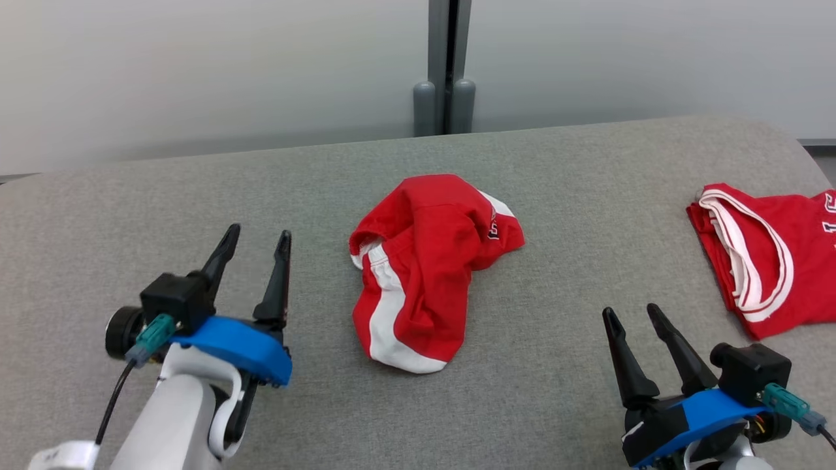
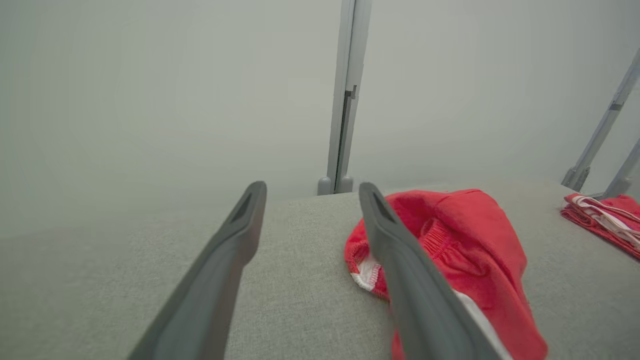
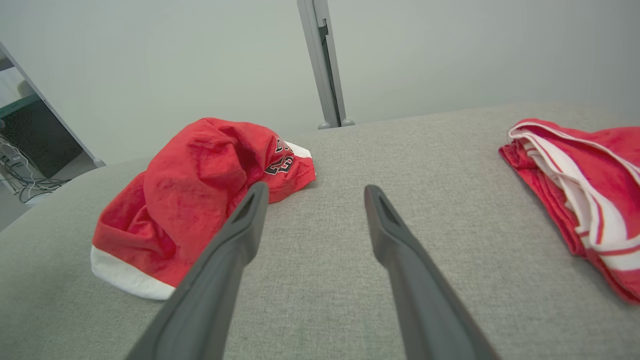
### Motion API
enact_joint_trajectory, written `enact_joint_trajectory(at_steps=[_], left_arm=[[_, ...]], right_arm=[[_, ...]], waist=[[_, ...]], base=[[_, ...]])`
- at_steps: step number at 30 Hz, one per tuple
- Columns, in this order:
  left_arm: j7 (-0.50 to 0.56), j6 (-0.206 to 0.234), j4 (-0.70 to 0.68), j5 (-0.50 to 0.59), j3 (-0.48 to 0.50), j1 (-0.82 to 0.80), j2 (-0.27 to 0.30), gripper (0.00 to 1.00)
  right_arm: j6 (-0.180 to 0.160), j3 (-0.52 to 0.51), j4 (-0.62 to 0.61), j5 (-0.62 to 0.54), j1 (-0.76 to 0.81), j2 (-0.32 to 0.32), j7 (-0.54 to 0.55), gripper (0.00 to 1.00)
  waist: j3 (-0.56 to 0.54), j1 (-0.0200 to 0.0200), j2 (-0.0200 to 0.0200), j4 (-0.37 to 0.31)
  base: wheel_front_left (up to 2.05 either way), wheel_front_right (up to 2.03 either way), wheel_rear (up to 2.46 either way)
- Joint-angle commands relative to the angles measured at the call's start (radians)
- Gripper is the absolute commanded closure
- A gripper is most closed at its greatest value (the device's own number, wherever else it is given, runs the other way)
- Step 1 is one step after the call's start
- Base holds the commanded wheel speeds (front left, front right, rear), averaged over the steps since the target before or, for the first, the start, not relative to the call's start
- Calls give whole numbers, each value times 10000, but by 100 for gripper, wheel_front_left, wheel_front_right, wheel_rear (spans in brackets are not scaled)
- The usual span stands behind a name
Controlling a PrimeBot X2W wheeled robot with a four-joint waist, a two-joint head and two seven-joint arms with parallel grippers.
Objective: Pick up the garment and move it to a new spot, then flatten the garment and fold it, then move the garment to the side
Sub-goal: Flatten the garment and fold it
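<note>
Looking down from the head camera, I have the garment (image 1: 424,261), a crumpled pair of red shorts with a white side stripe, lying in the middle of the grey table (image 1: 555,183), between my two arms. Its long axis runs roughly away from me, with the white-edged hem at the near end and the bunched part at the far end.

The left gripper (image 1: 258,234) hangs just off the garment's left edge, fingers spread and empty. In the left wrist view the elastic waistband sits just to the right of the fingers. The right gripper (image 1: 631,312) is also spread wide and empty, but it stands well apart from the shorts, nearer my side of the table. The cloth lies off to the left of its fingers.

I judge the left arm the nearer one for the first pinch, reaching rightward to the waistband. A folded red jersey (image 1: 764,254) lies at the far right and is best avoided.
</note>
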Motion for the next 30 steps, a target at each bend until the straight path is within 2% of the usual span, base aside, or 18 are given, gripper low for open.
enact_joint_trajectory(at_steps=[1,11,18,25,27,28,30], left_arm=[[123,-53,83,69,-110,-337,14,0],[1675,-317,1692,517,-2108,-2463,-28,0],[2759,-195,2818,268,-2274,-2909,-38,0],[3810,-253,3237,-44,-2514,-3020,-37,0],[4159,-295,3223,-194,-2710,-3028,-13,75],[4340,-311,3201,-265,-2797,-3029,6,100],[4606,-329,3070,-474,-2950,-3008,39,100]], right_arm=[[1,54,3,38,-111,-53,15,0],[1,563,185,167,-598,-16,-158,0],[1,575,380,234,-701,-26,-367,0],[1,675,503,276,-776,-10,-495,0],[1,697,527,290,-797,-1,-524,0],[1,704,538,297,-809,5,-540,0],[1,712,547,313,-797,10,-559,0]], waist=[[55,0,0,-88],[763,0,0,-1245],[1062,0,0,-1734],[1152,0,0,-1915],[1161,0,0,-1940],[1161,0,0,-1946],[1164,0,0,-1950]], base=[[0,0,0],[0,0,0],[0,0,0],[0,0,0],[0,0,0],[0,0,0],[0,0,0]])
